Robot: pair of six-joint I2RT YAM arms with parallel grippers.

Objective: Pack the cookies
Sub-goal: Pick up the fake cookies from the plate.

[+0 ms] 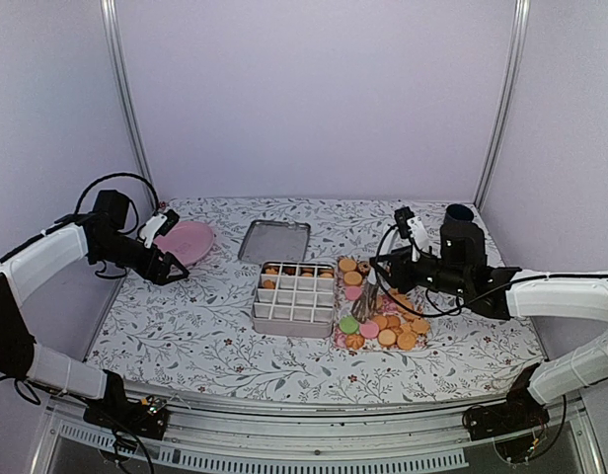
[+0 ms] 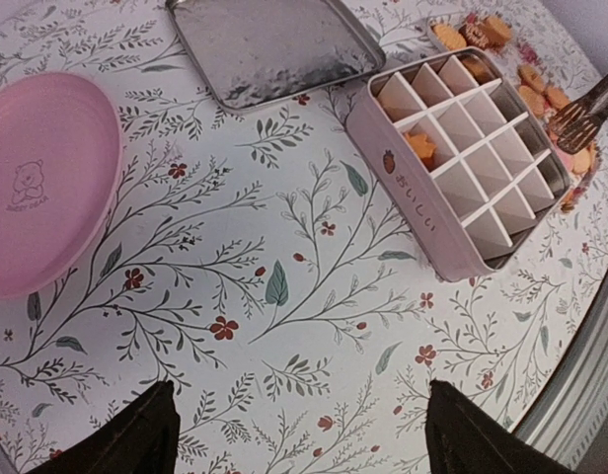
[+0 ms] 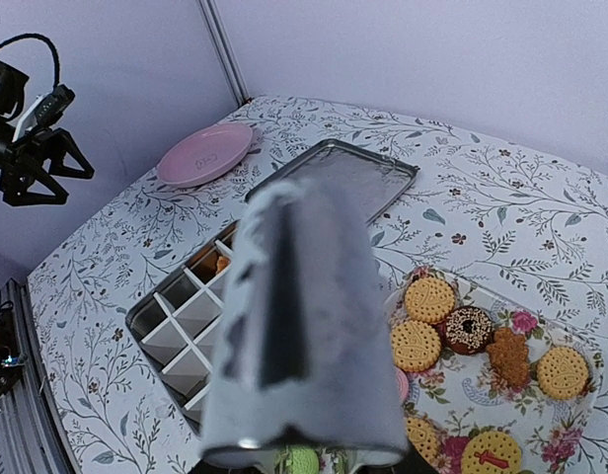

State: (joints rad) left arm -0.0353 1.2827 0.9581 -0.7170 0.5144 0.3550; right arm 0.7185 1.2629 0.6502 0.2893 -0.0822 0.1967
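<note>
The cookies lie on a floral tray right of the divided white box. A few cookies fill the box's back row, and one shows in the left wrist view. My right gripper is shut on metal tongs, whose tip hangs over the tray's left part. In the right wrist view the blurred tongs hide the fingers, with golden cookies beside them. Whether the tongs hold a cookie I cannot tell. My left gripper hangs open over bare tablecloth, far left of the box.
The box's metal lid lies behind the box. A pink plate sits at the back left, close to the left gripper. A dark cup stands at the back right behind the right arm.
</note>
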